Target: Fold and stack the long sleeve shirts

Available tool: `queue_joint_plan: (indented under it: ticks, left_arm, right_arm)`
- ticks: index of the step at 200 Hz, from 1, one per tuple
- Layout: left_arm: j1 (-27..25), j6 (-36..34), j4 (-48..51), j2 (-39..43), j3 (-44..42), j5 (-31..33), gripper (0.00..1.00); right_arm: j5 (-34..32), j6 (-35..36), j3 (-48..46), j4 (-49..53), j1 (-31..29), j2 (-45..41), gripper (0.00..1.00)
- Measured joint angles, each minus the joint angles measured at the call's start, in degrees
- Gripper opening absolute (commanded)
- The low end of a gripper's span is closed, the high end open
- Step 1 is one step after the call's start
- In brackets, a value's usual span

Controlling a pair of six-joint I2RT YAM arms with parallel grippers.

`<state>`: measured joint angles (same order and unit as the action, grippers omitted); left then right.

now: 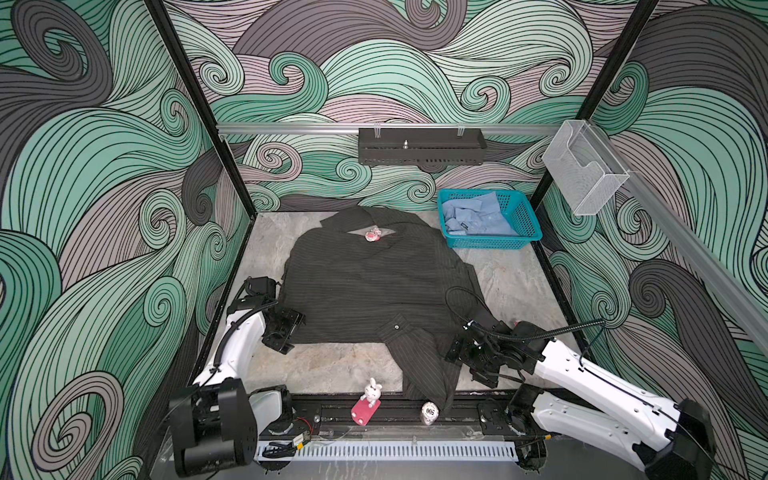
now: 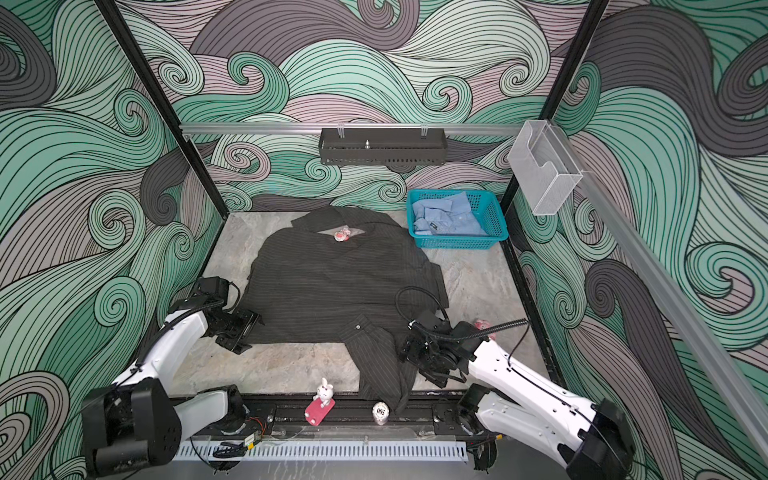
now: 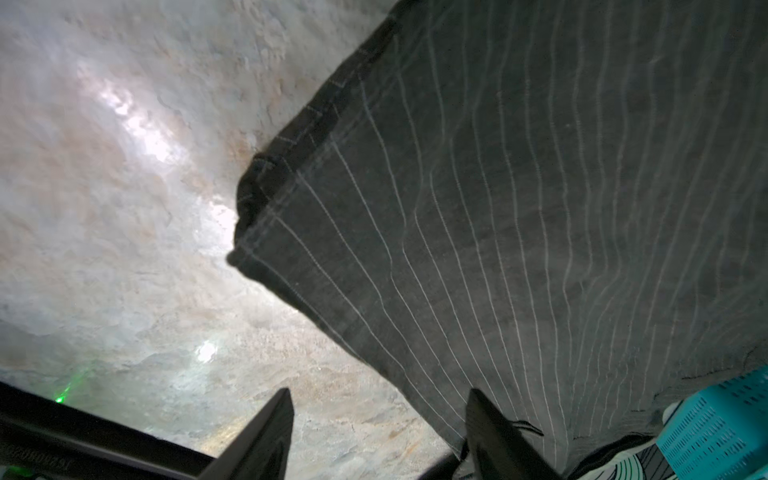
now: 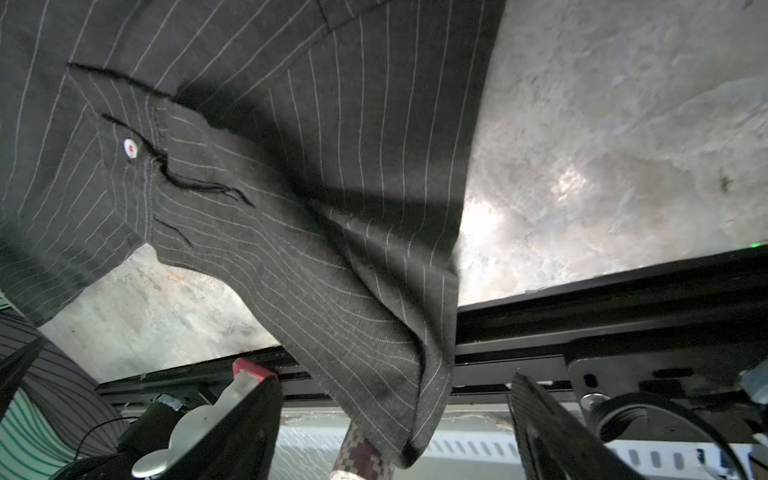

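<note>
Charcoal pinstripe shirt (image 1: 365, 286) spread flat mid-worktop (image 1: 340, 365), one sleeve trailing over near edge. Light blue shirt (image 1: 478, 216) crumpled in teal basket (image 1: 490, 242), far right corner. Left fingers (image 3: 266, 436) apart, straddling shirt's near-left hem. Right fingers (image 4: 552, 440) apart either side of trailing sleeve; neither clamps cloth.

basket (image 1: 494, 242): teal mesh, you'll spot it well beyond right gripper (image 4: 395, 380)
bunny figurine (image 1: 372, 390): red base, left of that gripper
white dial (image 1: 429, 412): near bunny, closer to gripper
</note>
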<state>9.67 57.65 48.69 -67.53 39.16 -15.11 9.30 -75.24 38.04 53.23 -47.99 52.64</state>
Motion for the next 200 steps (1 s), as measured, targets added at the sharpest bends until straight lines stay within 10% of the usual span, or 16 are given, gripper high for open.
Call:
queue_joint_plan:
  ticks: [118, 141, 167, 200]
  left_arm:
    - [2.4, 5.9, -8.44, -5.07, -4.15, 3.32, 0.67]
    - [4.07, 5.7, -9.2, -5.51, -4.15, 3.26, 0.64]
    - [5.44, 4.61, -9.79, -5.66, -4.13, 3.06, 0.64]
    - [6.64, 2.82, -9.94, -6.43, -4.13, 2.82, 0.65]
  right_arm:
    - [0.61, -19.58, -8.55, -17.88, -18.64, 8.92, 0.79]
    - [1.03, -20.61, -9.09, -21.92, -18.67, 11.65, 0.55]
    - [0.44, -21.68, -10.19, -23.56, -18.71, 10.14, 0.01]
    - [-2.56, -19.91, -7.8, -18.34, -16.96, 2.16, 0.0]
